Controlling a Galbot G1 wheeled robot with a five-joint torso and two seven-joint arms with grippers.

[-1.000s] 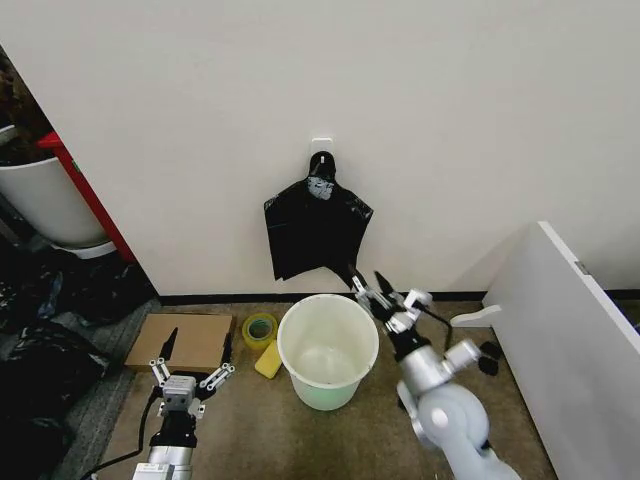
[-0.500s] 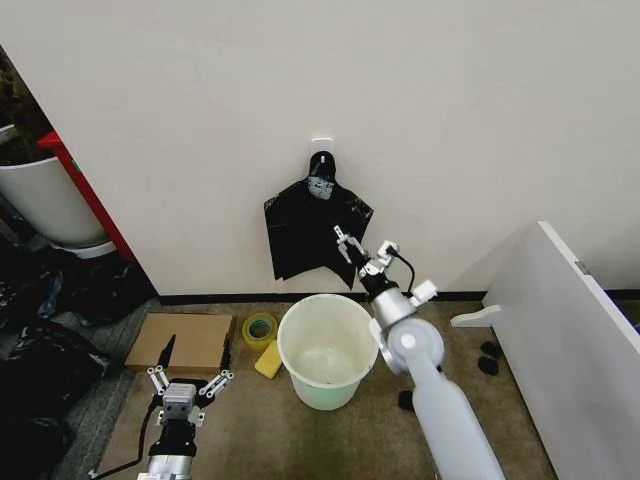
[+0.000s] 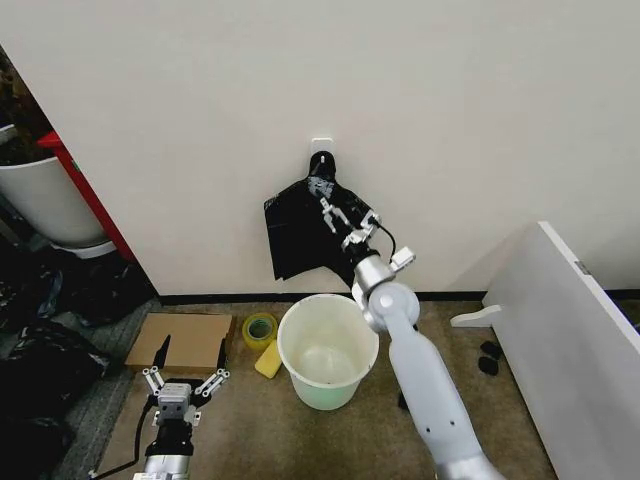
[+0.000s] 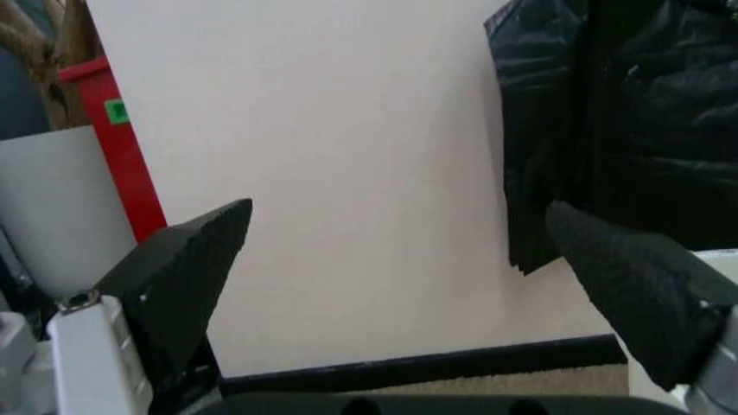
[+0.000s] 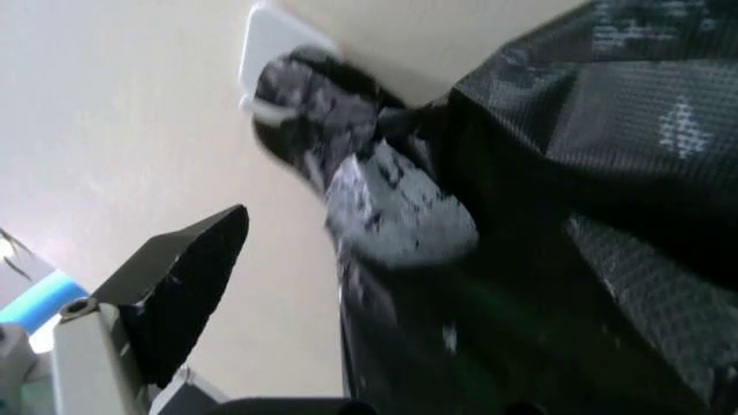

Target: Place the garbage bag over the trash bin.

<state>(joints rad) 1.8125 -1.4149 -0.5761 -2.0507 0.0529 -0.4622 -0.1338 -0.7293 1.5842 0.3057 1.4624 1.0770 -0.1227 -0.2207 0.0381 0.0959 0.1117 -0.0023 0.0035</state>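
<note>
Garbage bag (image 3: 315, 235): hanging from a wall hook (image 3: 321, 148) at frame centre, directly above and behind the trash bin (image 3: 327, 350). Trash bin: standing on the floor (image 3: 250, 425), lower centre. Tape roll (image 3: 260, 329): lying just left of the bin, with a cardboard sheet (image 3: 190, 340) further left. Right end effector (image 3: 343, 217): reaching up against the bag, just below the hook. Left end effector (image 3: 183, 382): sitting at lower left, before the cardboard. Large tub (image 3: 40, 200): standing at the far left edge.
</note>
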